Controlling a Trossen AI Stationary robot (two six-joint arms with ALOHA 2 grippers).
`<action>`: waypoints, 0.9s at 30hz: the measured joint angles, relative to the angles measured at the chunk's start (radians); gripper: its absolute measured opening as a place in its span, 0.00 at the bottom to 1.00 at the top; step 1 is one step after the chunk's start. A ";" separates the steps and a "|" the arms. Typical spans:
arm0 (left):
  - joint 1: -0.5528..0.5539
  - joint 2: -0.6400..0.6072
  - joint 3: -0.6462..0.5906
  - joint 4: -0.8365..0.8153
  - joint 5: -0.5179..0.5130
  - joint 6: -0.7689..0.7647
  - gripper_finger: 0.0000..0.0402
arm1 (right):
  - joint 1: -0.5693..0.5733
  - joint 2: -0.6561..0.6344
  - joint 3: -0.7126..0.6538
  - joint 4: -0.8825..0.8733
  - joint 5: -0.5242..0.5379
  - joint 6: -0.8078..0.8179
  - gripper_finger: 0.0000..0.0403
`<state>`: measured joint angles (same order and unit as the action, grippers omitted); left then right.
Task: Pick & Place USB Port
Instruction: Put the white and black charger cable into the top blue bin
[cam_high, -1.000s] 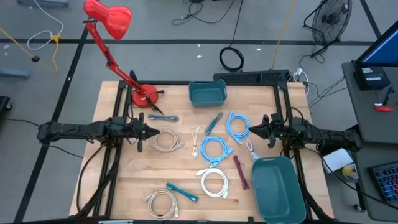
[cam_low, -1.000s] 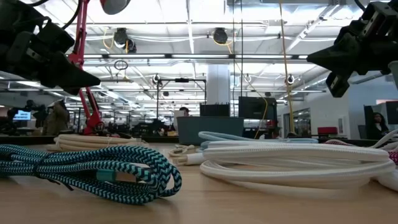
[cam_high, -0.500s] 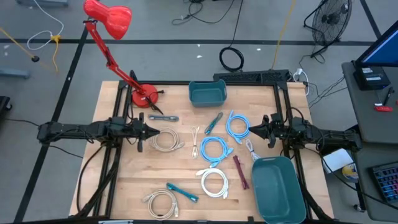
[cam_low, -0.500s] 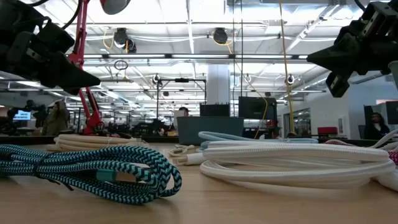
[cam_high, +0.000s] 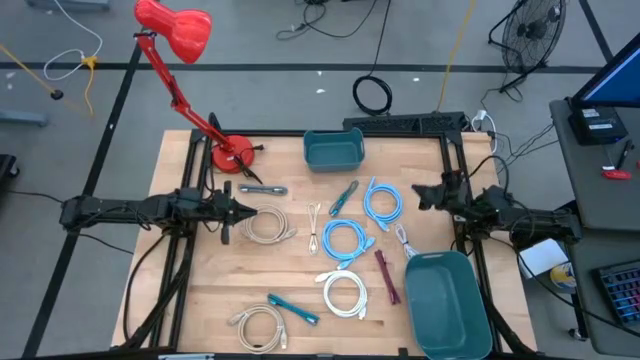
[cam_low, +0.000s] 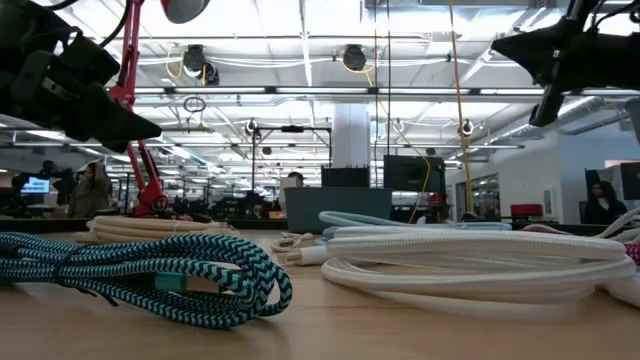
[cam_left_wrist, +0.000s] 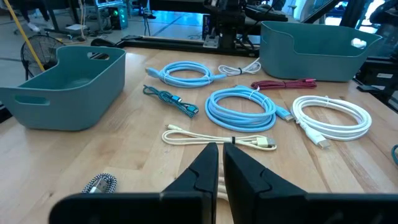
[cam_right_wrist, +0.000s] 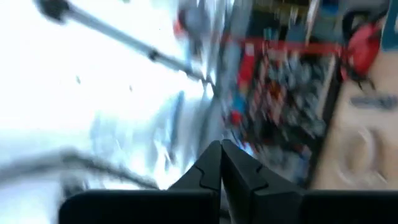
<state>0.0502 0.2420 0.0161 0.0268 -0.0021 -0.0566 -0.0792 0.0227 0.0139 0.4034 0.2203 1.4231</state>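
Right gripper (cam_high: 420, 196) raised off the table, beside the upper light-blue cable coil (cam_high: 381, 203), fingers (cam_right_wrist: 211, 163) pressed together and gripping nothing (wrist view smeared). Left gripper (cam_high: 248, 211) parked at the cream cable coil (cam_high: 266, 226), well apart from the blue coil on the lamp side; fingers (cam_left_wrist: 205, 167) closed, nothing between them. Loose cables spread around the blue coil: second blue coil (cam_high: 345, 240) and white coil (cam_high: 344, 293) toward the table's near edge, maroon cable (cam_high: 387, 275) just beside the large teal bin (cam_high: 478, 315). Small teal bin (cam_high: 333, 150) near the far edge.
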 joint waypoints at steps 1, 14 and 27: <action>0.000 0.000 0.000 0.000 0.000 0.000 0.06 | 0.000 0.000 0.000 0.020 0.051 0.020 0.00; 0.000 0.000 0.000 0.000 0.000 0.000 0.06 | 0.000 0.000 0.000 0.021 0.329 -0.107 0.00; 0.006 0.000 -0.001 0.482 -0.143 -0.029 0.06 | 0.000 0.000 0.000 0.040 0.435 -0.310 0.00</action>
<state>0.0560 0.2424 0.0147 0.5092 -0.1453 -0.0858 -0.0792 0.0223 0.0139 0.4437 0.6551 1.1131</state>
